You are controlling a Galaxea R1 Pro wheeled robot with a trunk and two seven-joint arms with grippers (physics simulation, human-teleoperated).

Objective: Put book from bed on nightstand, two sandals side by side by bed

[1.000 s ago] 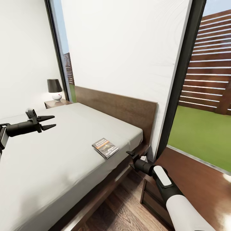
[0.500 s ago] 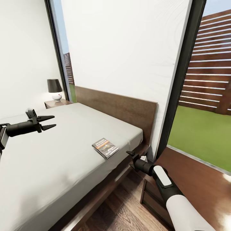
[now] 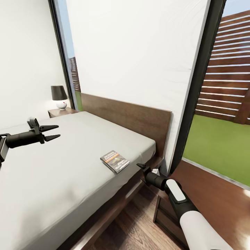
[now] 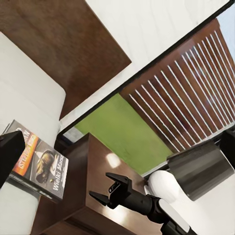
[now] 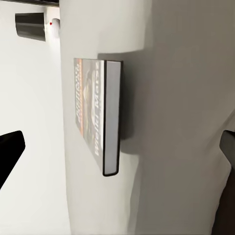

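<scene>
The grey-mattressed bed (image 3: 69,166) fills the bedroom's window side; the book (image 3: 115,161) lies flat near its corner. The left gripper (image 3: 52,133) hovers spread; the right gripper (image 3: 141,169), beside the nightstand (image 3: 166,215), has parted jaws.

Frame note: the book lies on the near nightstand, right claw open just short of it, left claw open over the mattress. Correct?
Not quite: the head view shows the book lying on the bed mattress near its edge, not on the nightstand. The right claw and left claw are as stated.
</scene>
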